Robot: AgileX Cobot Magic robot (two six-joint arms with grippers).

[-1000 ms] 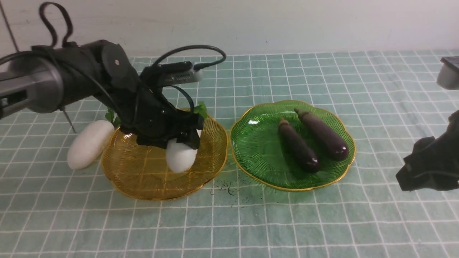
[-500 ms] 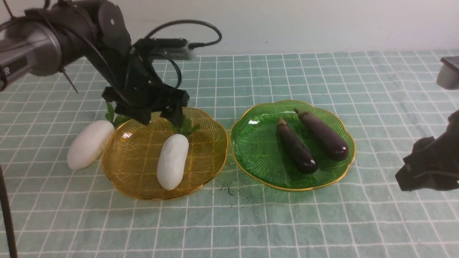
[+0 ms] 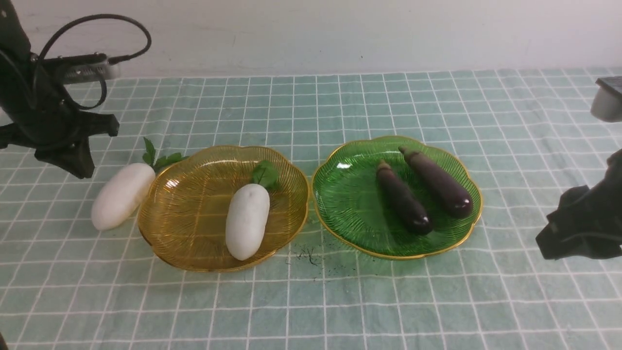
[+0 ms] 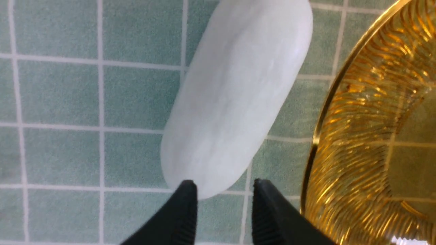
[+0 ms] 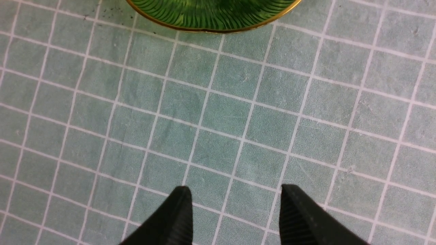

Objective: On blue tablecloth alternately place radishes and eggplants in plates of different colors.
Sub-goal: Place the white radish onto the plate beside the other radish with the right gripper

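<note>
The blue tablecloth [image 3: 340,301] carries two plates side by side near its middle, the amber plate [image 3: 189,223] toward the left edge and the green plate [image 3: 347,204] toward the right.

One radish [image 3: 247,221] lies inside the amber plate. Its long axis runs from the near edge toward the far edge, leaning slightly right, with the leaves at the far end. The second radish [image 3: 121,196] lies on the cloth just beside that plate's left rim. It lies diagonally, blunt end near-left and leafy end far-right, and the leaves reach the rim.

Both eggplants [image 3: 403,198] [image 3: 437,182] lie in the green plate, roughly parallel. Their stem caps point far-left and their rounded tips near-right.

The left gripper [image 4: 223,190] hangs above the blunt end of the outer radish. Its jaws are slightly parted and nothing is between them. The left wrist view cuts off that radish's leafy end and most of the amber plate.

The right gripper [image 5: 235,197] hovers over bare cloth near the right edge, jaws apart and empty. The front view's border clips it, and its wrist view catches only the green plate's near rim.

Dark specks [image 3: 308,255] dot the cloth in front of the gap between the plates; what they are cannot be made out.
</note>
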